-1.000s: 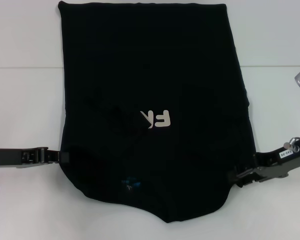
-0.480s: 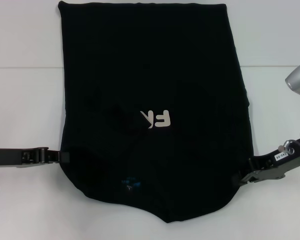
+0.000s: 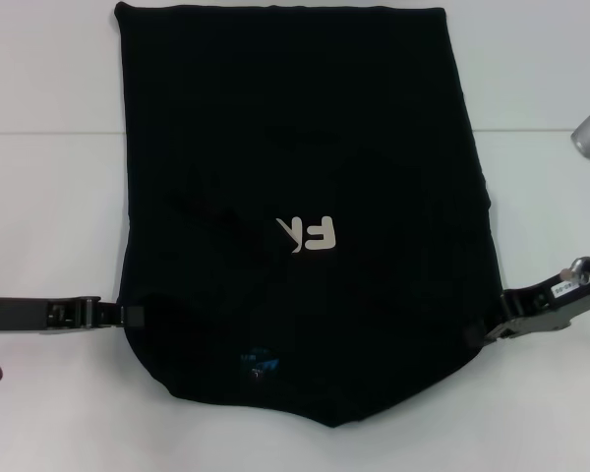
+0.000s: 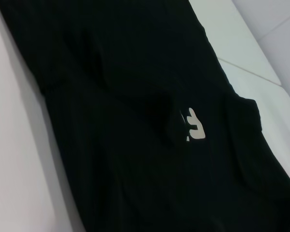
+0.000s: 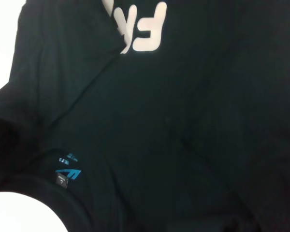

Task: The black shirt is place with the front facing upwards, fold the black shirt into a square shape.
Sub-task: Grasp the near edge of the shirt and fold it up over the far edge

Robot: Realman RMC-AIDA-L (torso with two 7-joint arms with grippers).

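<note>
Already the black shirt (image 3: 305, 226) lies flat on the white bench (image 3: 49, 216) as a long narrow panel, its sides apparently folded in over the front so that only part of the off-white lettering (image 3: 310, 234) shows, and its collar end, with the small blue neck label (image 3: 258, 362), sits nearest the robot. The left gripper (image 3: 128, 315) reaches in low along the bench and meets the shirt's edge on its own side, close to the collar end; the right gripper (image 3: 477, 334) does the same at the opposite edge, so the cloth lies between the two and stretches away beyond both toward the far hem. Both sets of jaws are nearly closed, most likely pinching cloth, though neither wrist view shows its own fingers. The matched placement, one gripper at each side at about the same level, looks chosen so that the collar end can be lifted evenly and carried over toward the far hem, which would shorten the panel into a square. Judging by this, the sideways folds are done and the lengthwise fold is the step in hand. Uneven grips would likely skew that fold or let a tucked sleeve slip out.
</note>
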